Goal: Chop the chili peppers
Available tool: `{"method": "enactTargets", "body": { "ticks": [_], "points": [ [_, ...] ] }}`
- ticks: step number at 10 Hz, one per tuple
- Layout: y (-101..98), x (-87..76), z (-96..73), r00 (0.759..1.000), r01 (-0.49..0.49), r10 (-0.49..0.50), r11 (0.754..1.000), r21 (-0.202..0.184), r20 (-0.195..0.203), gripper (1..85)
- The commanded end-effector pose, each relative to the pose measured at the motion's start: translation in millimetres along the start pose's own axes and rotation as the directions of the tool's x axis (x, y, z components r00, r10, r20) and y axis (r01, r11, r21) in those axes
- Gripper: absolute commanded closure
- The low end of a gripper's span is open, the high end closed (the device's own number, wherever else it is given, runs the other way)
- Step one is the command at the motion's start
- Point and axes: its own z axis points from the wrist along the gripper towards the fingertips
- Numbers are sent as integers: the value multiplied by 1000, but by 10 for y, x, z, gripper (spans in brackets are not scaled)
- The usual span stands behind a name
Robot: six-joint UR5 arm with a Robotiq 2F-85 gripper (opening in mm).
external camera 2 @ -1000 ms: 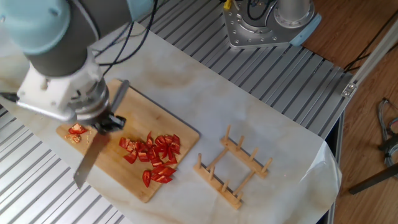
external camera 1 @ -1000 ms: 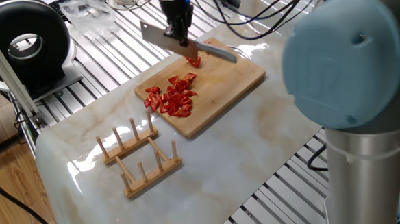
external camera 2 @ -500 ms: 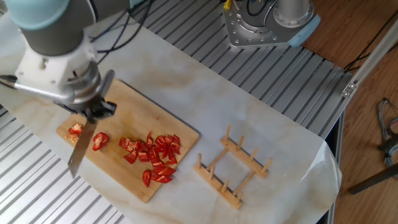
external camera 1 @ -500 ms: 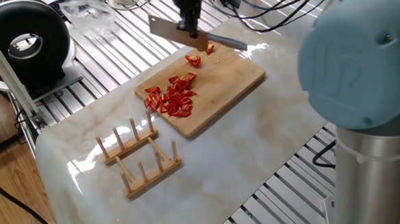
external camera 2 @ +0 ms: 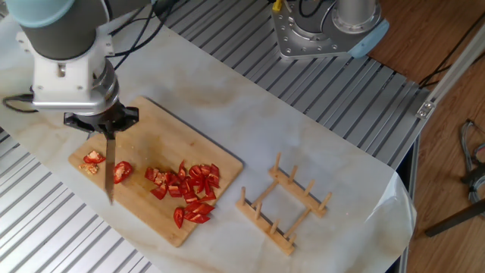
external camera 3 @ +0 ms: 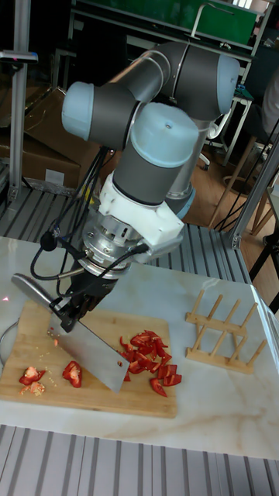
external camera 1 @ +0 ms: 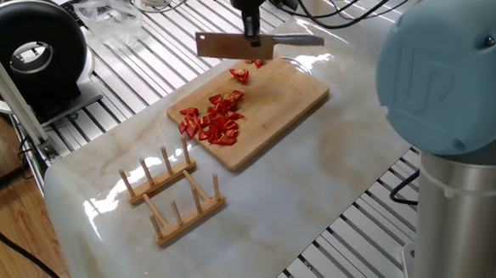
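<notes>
Shifted sideways and turned since a second ago: steel-bladed cleaver (external camera 3: 97, 353), clamped in claw (external camera 3: 71, 310). Glossy red chili pepper bits (external camera 2: 186, 188) lie heaped mid bamboo cutting board (external camera 2: 216, 163); larger pieces (external camera 2: 121, 171) near its far end likely need further chopping.

White marble-look table top (external camera 1: 302, 196) on ribbed aluminium frame (external camera 2: 356, 83). Wood floor (external camera 1: 16, 253) at sides, black cable trailing across. Cardboard boxes (external camera 3: 43, 155) behind, green panel behind dark desk. Glare patches on glossy top.
</notes>
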Motion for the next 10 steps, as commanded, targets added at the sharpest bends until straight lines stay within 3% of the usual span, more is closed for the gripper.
{"method": "enactTargets", "body": {
  "ticks": [1, 2, 3, 4, 5, 6, 7, 9, 10],
  "points": [
    [-65, -114, 12, 995, 93, -94, 995, 20, 30, 843],
    [-83, -174, 7, 997, 65, -66, 998, 26, 45, 843],
    [-76, -163, 6, 996, 81, -81, 997, 21, 31, 843],
    [-117, -208, 33, 988, 148, -149, 989, 30, 32, 843],
    [-78, -293, 83, 982, 181, -181, 983, 5, 47, 843],
    [49, -388, 132, 977, 202, -197, 978, -55, 78, 843],
    [133, -396, 157, 967, 250, -242, 964, -93, 83, 843],
    [97, -237, 177, 940, 340, -341, 936, -87, 14, 843],
    [87, -241, 184, 938, 346, -346, 934, -85, 12, 843]
  ]
}}
